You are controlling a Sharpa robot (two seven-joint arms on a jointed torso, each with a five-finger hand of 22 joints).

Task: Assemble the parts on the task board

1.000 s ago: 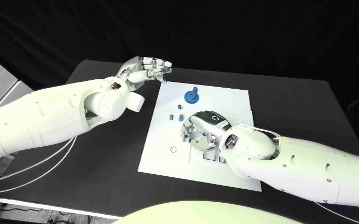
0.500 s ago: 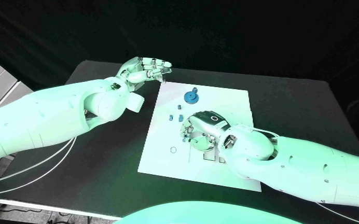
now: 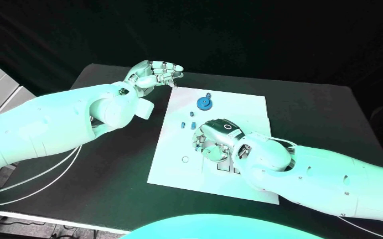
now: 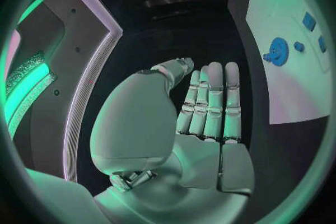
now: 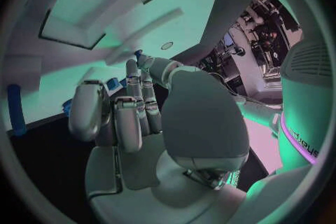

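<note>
The white task board (image 3: 239, 104) lies mid-table. My right hand (image 3: 215, 139) is bent down over its middle, fingertips above the surface. In the right wrist view, its thumb and a finger meet on a small blue part (image 5: 138, 54). A blue gear (image 3: 204, 103) with a small peg (image 3: 208, 94) beside it lies on the board's far half. Three small blue pieces (image 3: 190, 121) sit just left of the right hand. My left hand (image 3: 156, 73) hovers off the board's far left corner; its fingers (image 4: 210, 101) are stretched out, holding nothing. The gear (image 4: 279, 51) also shows past it.
A round hole (image 3: 185, 160) marks the board's near left part, and slots lie half hidden under my right wrist. Black table (image 3: 311, 106) surrounds the board. A longer blue piece (image 5: 15, 109) sits near the board's edge in the right wrist view.
My right hand has not moved, staying low over the board's middle. The left hand and the loose parts have not moved.
</note>
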